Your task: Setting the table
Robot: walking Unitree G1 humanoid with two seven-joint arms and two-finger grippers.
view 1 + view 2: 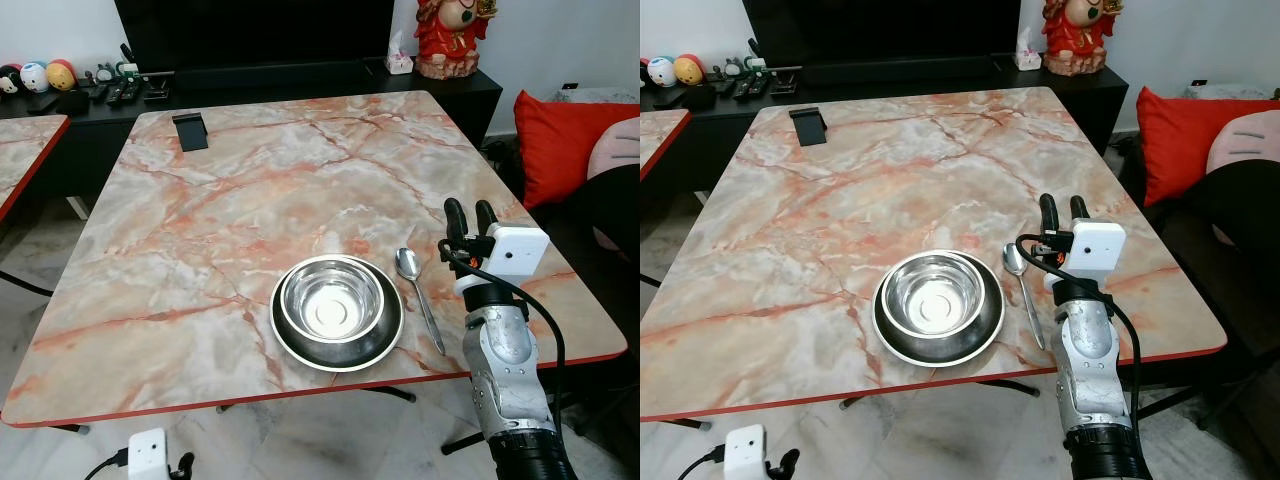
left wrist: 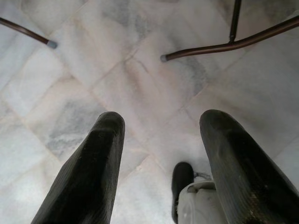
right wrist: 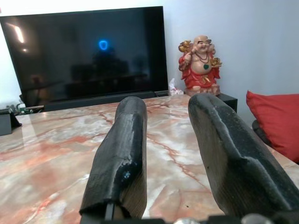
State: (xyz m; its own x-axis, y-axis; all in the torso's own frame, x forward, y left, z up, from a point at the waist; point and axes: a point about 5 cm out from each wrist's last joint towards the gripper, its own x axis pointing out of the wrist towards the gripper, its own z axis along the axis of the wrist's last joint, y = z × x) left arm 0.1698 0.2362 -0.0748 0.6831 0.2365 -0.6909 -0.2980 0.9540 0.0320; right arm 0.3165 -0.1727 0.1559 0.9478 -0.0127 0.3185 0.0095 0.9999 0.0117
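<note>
A steel bowl [image 1: 332,297] sits inside a dark, white-rimmed plate [image 1: 381,345] near the front edge of the marble table [image 1: 250,200]. Just to the right of the plate lies a metal spoon [image 1: 418,294], its bowl end pointing away from me. My right gripper [image 1: 471,216] hovers over the table a little to the right of the spoon, fingers pointing forward and open, nothing between them [image 3: 166,154]. My left gripper [image 2: 161,154] hangs low below the table's front edge, open over the tiled floor.
A black phone stand [image 1: 189,131] rests at the table's far left. Behind it a dark TV console holds remotes [image 1: 125,92], a tissue box [image 1: 399,62] and a red figurine [image 1: 452,35]. A red cushion [image 1: 560,140] lies on the right; a second table's edge [image 1: 30,150] is at left.
</note>
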